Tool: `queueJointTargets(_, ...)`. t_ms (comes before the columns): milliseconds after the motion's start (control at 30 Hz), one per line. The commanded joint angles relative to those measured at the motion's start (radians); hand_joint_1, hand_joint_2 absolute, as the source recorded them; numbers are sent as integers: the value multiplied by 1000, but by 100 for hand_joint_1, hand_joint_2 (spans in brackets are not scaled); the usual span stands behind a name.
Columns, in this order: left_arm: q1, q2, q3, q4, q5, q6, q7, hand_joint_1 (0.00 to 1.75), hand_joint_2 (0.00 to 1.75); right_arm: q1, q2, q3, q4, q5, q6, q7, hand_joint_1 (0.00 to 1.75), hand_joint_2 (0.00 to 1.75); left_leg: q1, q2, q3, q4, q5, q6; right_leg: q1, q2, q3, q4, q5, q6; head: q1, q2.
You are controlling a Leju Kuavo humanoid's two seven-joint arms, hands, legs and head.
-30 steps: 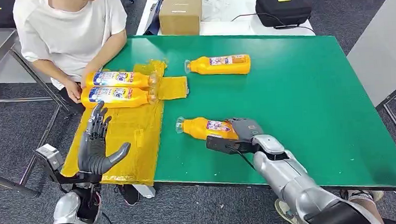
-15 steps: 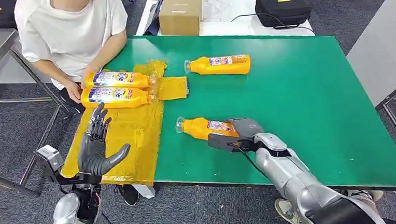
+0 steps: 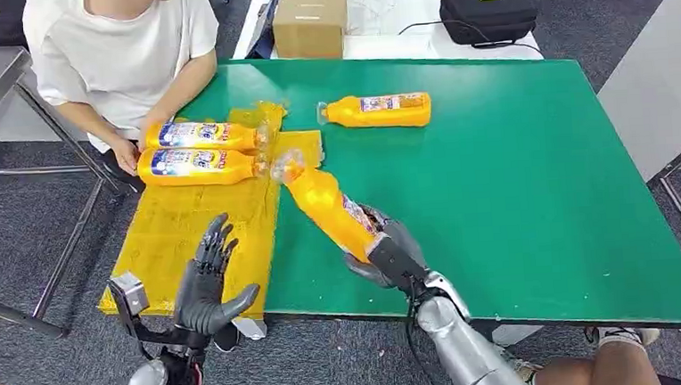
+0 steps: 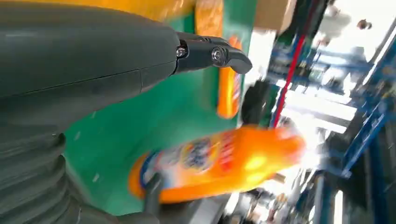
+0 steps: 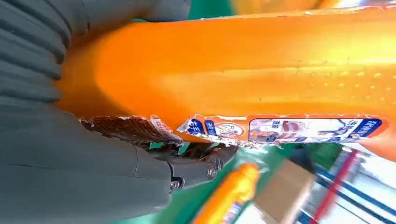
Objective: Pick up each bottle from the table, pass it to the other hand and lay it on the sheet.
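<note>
Fingers of the right hand clamp round the base of the orange bottle, raised off the green table and angled cap-first to the far left, seemingly for the handover. Left hand waits near the yellow sheet, fingers spread and holding nothing. Two bottles lie on the sheet; another bottle lies farther back.

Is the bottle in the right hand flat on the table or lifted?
Lifted and tilted. The right hand grips the bottle by its base, its cap end angled up toward the yellow sheet.
</note>
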Motion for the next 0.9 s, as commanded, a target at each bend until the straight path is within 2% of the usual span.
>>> queueJointTargets(33, 13, 19, -126, 9, 9, -56, -12, 0, 175, 35, 16, -3, -87, -26, 23, -19, 175, 175, 0, 0, 2, 0, -1, -1, 0, 0, 2, 0, -2, -1, 0, 0)
queueJointTargets(200, 17, 21, -130, -3, 11, -57, -12, 0, 175, 36, 17, 0, -84, -27, 25, -22, 175, 175, 0, 0, 2, 0, -1, -1, 0, 0, 1, 0, -1, -1, 0, 0)
queueJointTargets(300, 19, 24, -160, -30, -12, -58, -11, 0, 175, 47, 31, 47, -70, -2, 45, -33, 175, 175, 0, 0, 1, 0, -1, -1, 0, 0, 1, 0, -1, -1, 0, 0)
queueJointTargets(400, 11, 6, -153, -31, 8, -27, 17, 0, 175, 57, 56, 118, -59, 65, 14, -50, 175, 175, 1, 1, 4, 0, -3, -1, 1, 1, 3, 0, -2, -2, 0, 0)
queueJointTargets(667, 6, 3, -149, -22, 18, -23, 25, 0, 175, 59, 59, 130, -62, 74, 7, -52, 175, 175, 1, 1, 3, 0, -2, -1, 1, 0, 3, 0, -2, -2, 0, 0)
queueJointTargets(900, -31, -39, -106, 10, 118, 59, 71, 0, 175, 135, 88, 263, -196, 81, -53, -97, 175, 175, 1, 0, 0, 0, -1, -1, 1, 0, 0, 0, -1, -1, 0, 0)
